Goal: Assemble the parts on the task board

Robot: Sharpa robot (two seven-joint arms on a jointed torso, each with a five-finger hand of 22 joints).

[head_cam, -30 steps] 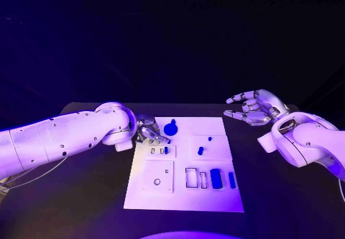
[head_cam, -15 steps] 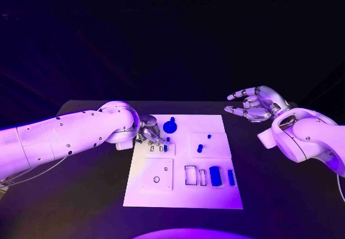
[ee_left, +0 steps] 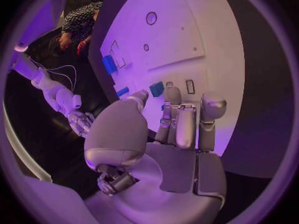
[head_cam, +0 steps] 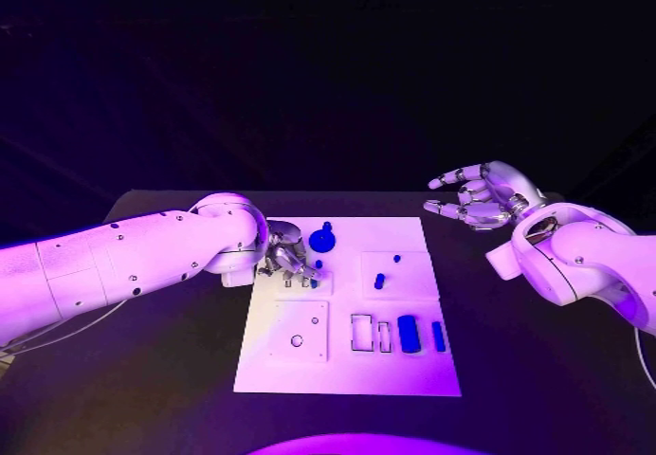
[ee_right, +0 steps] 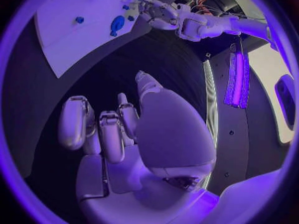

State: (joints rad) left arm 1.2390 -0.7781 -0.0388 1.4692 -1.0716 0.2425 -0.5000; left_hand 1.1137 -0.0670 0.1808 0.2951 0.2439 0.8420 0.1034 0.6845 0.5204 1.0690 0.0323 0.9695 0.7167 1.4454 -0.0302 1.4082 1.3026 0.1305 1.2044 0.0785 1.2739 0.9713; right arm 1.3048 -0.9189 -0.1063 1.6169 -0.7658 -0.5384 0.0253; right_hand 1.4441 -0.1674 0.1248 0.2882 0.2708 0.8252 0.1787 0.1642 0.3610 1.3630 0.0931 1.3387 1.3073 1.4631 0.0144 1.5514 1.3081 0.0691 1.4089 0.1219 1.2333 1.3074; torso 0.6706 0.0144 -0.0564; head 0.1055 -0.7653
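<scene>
Black table (head_cam: 164,379) with the white task board (head_cam: 349,365) mid-table, blue parts (head_cam: 409,334) near its right edge. Left hand (head_cam: 287,258) sits at the board's far-left edge, fingertips close to a small blue part (ee_left: 156,88). Right hand (head_cam: 479,196) hovers beyond the far-right corner, fingers spread, holding nothing.

The left hand (head_cam: 284,258) crowds the far left corner of the task board (head_cam: 342,374), just beside the upright blue part (head_cam: 322,239). The board's near half lies open from above. The right hand (head_cam: 479,197) hangs over bare tabletop (head_cam: 533,360), well apart from the board.
</scene>
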